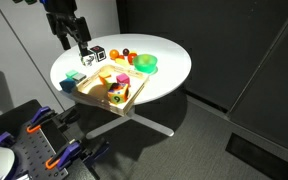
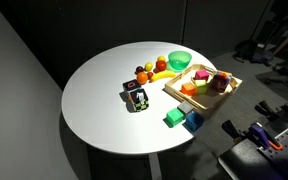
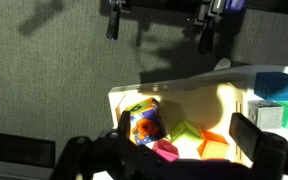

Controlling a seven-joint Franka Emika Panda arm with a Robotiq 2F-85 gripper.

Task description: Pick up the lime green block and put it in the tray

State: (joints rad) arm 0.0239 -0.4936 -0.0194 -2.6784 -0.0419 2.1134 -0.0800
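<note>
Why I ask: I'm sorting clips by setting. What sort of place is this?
Probably a lab or a studio-like workroom: plain dark walls, grey carpet, a round white table holding toys, and orange-handled clamps on a rig beside it.

You have a round white desk (image 2: 94, 100) on a single pedestal foot. The tray (image 2: 224, 97) lies flat near one edge of it. The grey block (image 2: 172, 118) and the blue block (image 2: 193, 120) sit on the desk side by side, just beside one side of the tray. The green bowl (image 2: 179, 60) stands at a tray corner away from the blocks. A row of small toy fruits (image 2: 156, 71) runs from the bowl along the tray's side. A black-and-white cube (image 2: 136, 98) lies farther from the tray than the fruits.
</note>
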